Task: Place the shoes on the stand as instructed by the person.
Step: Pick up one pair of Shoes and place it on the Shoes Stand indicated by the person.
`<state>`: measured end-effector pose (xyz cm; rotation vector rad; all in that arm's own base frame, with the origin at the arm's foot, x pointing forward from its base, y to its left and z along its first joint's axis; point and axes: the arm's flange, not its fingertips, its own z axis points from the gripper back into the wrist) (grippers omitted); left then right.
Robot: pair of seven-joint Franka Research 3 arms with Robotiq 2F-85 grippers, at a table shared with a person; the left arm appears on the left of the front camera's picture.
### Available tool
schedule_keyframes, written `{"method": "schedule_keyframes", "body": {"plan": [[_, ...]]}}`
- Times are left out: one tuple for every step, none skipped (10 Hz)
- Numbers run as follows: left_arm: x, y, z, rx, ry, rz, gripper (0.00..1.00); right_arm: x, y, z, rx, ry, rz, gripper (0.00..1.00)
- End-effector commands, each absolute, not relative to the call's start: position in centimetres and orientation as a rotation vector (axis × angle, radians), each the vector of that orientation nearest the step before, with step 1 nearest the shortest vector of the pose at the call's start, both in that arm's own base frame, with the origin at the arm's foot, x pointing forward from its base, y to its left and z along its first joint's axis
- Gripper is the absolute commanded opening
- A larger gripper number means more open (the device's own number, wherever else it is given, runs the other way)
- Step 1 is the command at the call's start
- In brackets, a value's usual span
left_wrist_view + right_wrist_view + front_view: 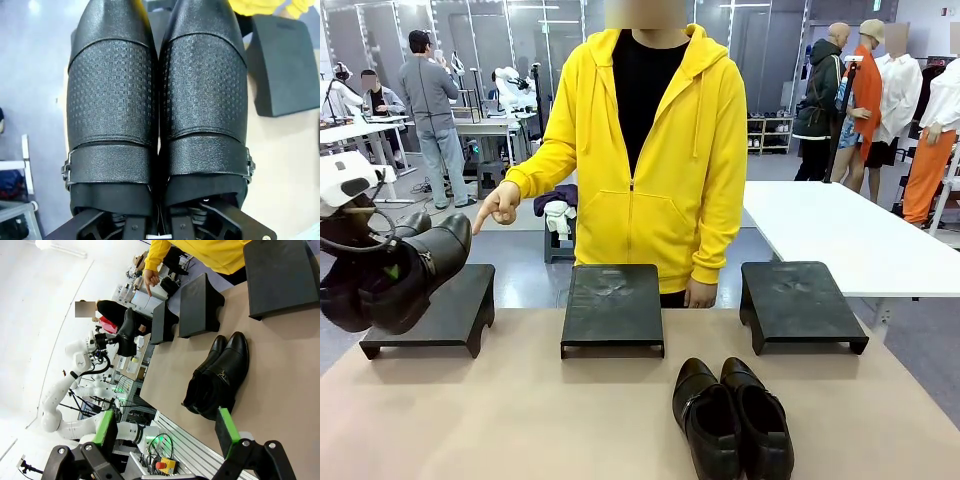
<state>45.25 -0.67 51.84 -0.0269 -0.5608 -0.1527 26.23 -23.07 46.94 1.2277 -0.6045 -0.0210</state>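
Note:
My left gripper [386, 272] is shut on a dark pair of shoes [405, 275] and holds it in the air just left of the left stand [430, 312], toes tilted up toward the person. In the left wrist view the two textured shoes [160, 100] sit side by side above the gripper [160, 222]. The person [650, 140] in the yellow hoodie points a finger [498, 210] down at the left stand. A black pair [732, 418] lies on the table near the front. My right gripper [165, 432] hangs open above and short of that pair [220, 375].
The middle stand [612, 305] and the right stand [800, 300] are bare, along the far side of the tan table [500, 420]. The person's other hand [700, 293] hangs behind the gap between the middle and right stands. A white table [840, 235] stands behind on the right.

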Motion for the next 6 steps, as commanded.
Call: {"method": "schedule_keyframes", "body": {"plan": [[48.9,-0.2,51.3,0.001,-0.631,-0.202,0.11,26.2,-23.0,47.1,1.236,-0.615,-0.010,1.00],[50.3,0.3,50.0,0.011,-0.640,-0.176,0.11,26.2,-23.0,47.1,1.236,-0.615,-0.010,1.00],[51.2,0.4,49.1,-0.009,-0.651,-0.176,0.11,26.2,-23.0,47.1,1.236,-0.615,-0.010,1.00],[52.0,0.4,48.2,0.010,-0.665,-0.189,0.11,26.2,-23.0,47.1,1.236,-0.615,-0.010,1.00],[52.9,0.5,47.3,0.014,-0.671,-0.170,0.11,26.2,-23.0,47.1,1.236,-0.615,-0.010,1.00],[53.8,0.8,46.5,0.014,-0.690,-0.144,0.11,26.2,-23.0,47.1,1.236,-0.615,-0.010,1.00]]}}
